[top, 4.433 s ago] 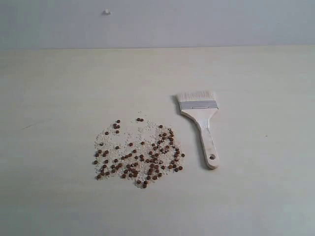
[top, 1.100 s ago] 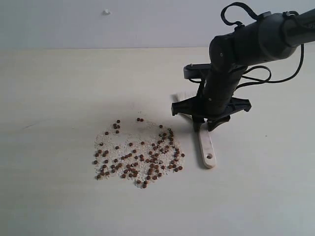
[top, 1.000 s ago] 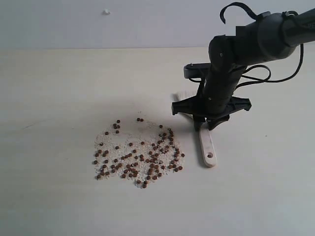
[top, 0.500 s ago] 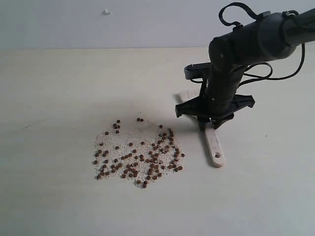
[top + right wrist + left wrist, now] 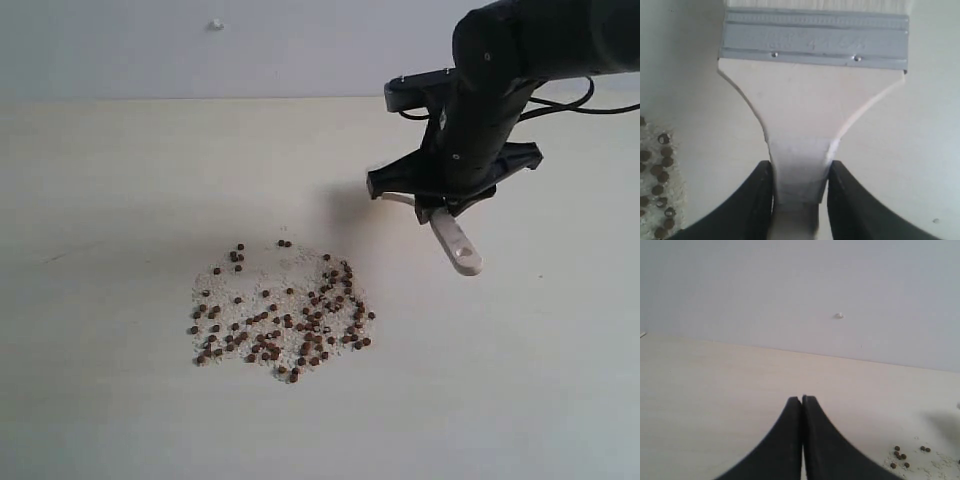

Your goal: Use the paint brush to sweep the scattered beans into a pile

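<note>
Pinching the paint brush (image 5: 812, 100) by the narrow neck of its wooden handle with the right gripper (image 5: 799, 172), one black finger (image 5: 757, 200) on each side of the wood. Beyond the fingertips in the right wrist view, the widening handle, then the silver metal band and a thin strip of white bristles.

Seen from the exterior view, right gripper (image 5: 440, 205) up over the right half of the table (image 5: 120, 180), with the brush (image 5: 455, 245) held at a slant below it: holed handle end lowest, sticking out toward the lower right, bristle end hidden behind the black fingers.

Lying well apart from the brush, down and to the left of the gripper on the table: the beans (image 5: 285, 315), reddish-brown, spread loosely over a patch of whitish crumbs (image 5: 290, 265). Not touched by brush or gripper. A few beans (image 5: 660, 165) showing at the edge of the right wrist view, beside one finger.

Left gripper (image 5: 802, 402) pressed together tip to tip, gripping nothing, high over bare table, with a handful of beans (image 5: 900, 456) off to one side.
</note>
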`<state>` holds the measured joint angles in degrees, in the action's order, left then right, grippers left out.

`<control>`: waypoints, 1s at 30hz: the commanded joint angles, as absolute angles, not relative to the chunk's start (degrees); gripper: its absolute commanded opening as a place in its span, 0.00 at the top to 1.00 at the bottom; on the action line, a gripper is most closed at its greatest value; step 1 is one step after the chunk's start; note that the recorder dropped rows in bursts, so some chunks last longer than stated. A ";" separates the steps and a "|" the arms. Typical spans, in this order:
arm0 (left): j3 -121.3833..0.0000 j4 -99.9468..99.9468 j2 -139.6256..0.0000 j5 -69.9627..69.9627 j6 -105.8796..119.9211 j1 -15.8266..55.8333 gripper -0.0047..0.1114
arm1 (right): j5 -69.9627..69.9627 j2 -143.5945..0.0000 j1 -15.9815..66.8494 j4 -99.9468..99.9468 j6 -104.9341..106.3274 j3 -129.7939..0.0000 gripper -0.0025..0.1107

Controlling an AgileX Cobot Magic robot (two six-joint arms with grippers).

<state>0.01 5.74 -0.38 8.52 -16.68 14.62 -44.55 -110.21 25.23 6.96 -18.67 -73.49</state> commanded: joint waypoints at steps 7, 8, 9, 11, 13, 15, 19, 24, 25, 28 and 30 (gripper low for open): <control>0.00 5.28 0.00 -7.64 -32.39 14.90 0.96 | -49.92 -104.54 25.35 5.88 -7.44 -73.51 0.98; 0.00 5.28 0.00 -10.26 -32.50 14.90 0.96 | -50.72 -103.89 25.35 5.51 -6.01 -73.51 0.98; 0.00 5.28 0.00 -13.09 -32.50 14.90 0.96 | -51.13 -103.27 25.35 5.22 -5.41 -73.51 0.98; 0.00 5.53 0.00 -18.77 -32.50 14.90 0.96 | -51.27 -101.69 25.35 3.66 -4.05 -73.51 0.98; 0.00 6.81 0.00 -26.91 -27.03 14.90 0.96 | -51.42 -98.93 25.35 2.84 -2.64 -73.51 0.98; 0.00 4.97 -0.94 -32.63 -23.20 14.51 0.96 | -51.54 -97.54 25.35 2.84 -2.64 -73.51 0.98; -0.97 6.26 -12.80 -37.60 -16.67 13.15 0.96 | -51.66 -93.70 25.35 -1.58 0.99 -73.51 0.98; -12.45 28.16 -45.19 -46.65 -16.21 13.15 0.96 | -54.86 -89.53 25.35 -11.87 8.10 -73.51 0.98; -16.10 33.67 -52.29 -46.65 -13.73 13.15 0.95 | -56.01 -88.96 25.35 -11.85 8.10 -73.61 0.98; -24.80 45.82 -68.54 -49.14 -13.60 13.26 0.76 | -58.24 -88.28 25.35 -10.79 8.85 -73.61 0.98; -28.93 48.42 -75.56 -53.07 -13.12 14.15 0.53 | -59.58 -88.28 25.35 -9.94 9.32 -73.61 0.98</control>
<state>-24.68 43.99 -68.78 -48.76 -13.89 13.23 -58.63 -88.84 25.23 -10.83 8.34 -73.42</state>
